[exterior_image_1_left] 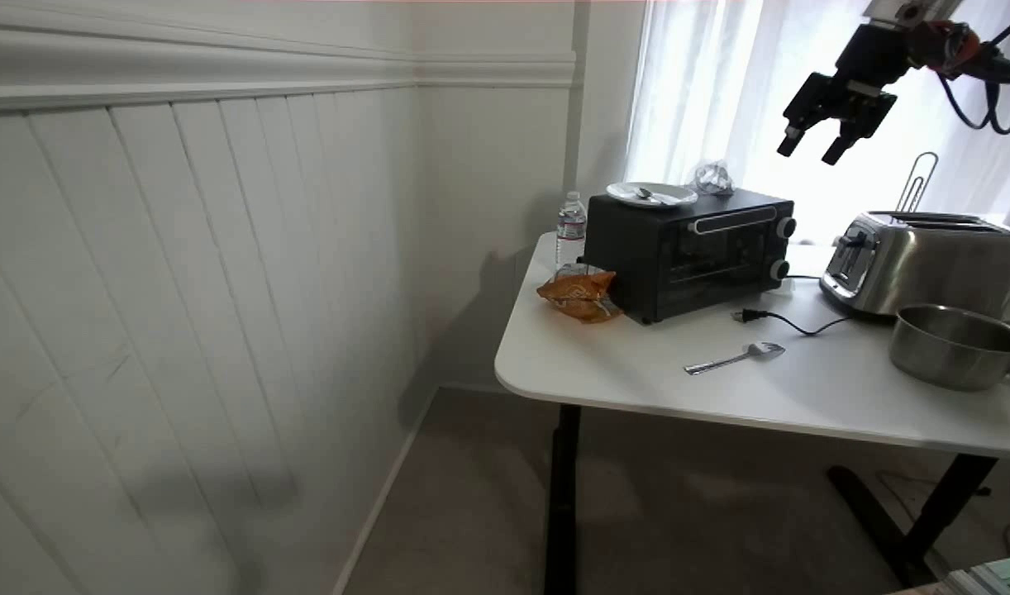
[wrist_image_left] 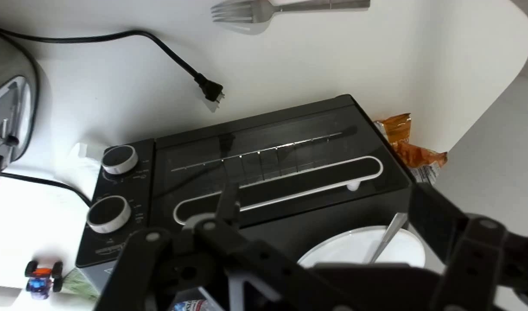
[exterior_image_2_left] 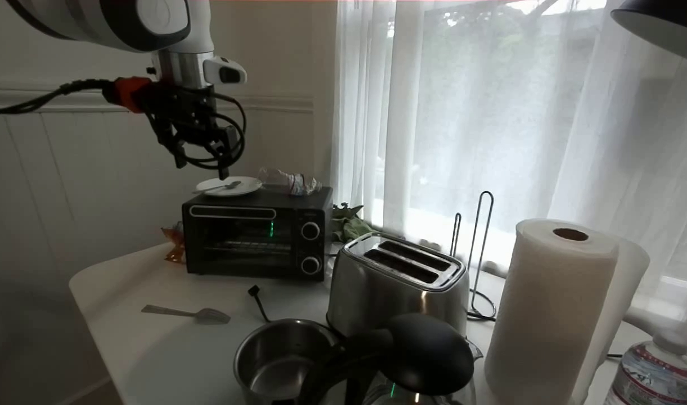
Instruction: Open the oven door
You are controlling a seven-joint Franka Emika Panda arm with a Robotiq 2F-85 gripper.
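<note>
"What's the largest thing we have here?"

"The white worktop (exterior_image_1_left: 604, 372), which carries the black toaster oven (exterior_image_1_left: 625, 256). We can fix every place by that oven."

"And the oven door (exterior_image_2_left: 239, 242)?"

"It fills most of the toaster oven's front, beside two knobs (exterior_image_2_left: 310, 230). We see its dark glass upright and closed, with a silver-edged handle (wrist_image_left: 281, 188) along the top edge."

"What stands off the toaster oven's knob end?"

"A steel two-slot toaster (exterior_image_1_left: 951, 264), near it, then a paper towel roll (exterior_image_2_left: 548, 315), well apart from it on that same side."

"Where do we find the gripper (exterior_image_1_left: 809, 151)?"

"Higher than the toaster oven and apart from it. Its fingers are spread wide, as our wrist view shows."

"Going smaller?"

"A steel saucepan (exterior_image_1_left: 943, 359) sits in front of the toaster oven, toward the knob end. A white plate (exterior_image_1_left: 678, 197) lies on the toaster oven's top. By the end away from the knobs, we have an upright water bottle (exterior_image_1_left: 571, 231) and an orange snack bag (exterior_image_1_left: 583, 293); whether the bag touches the toaster oven, we can't tell."

"And the smallest?"

"A fork (wrist_image_left: 285, 7) lying flat in front of the toaster oven, a spoon (exterior_image_2_left: 232, 184) on the plate atop it, and a black power plug (wrist_image_left: 210, 90) between the toaster oven and the fork."
</note>
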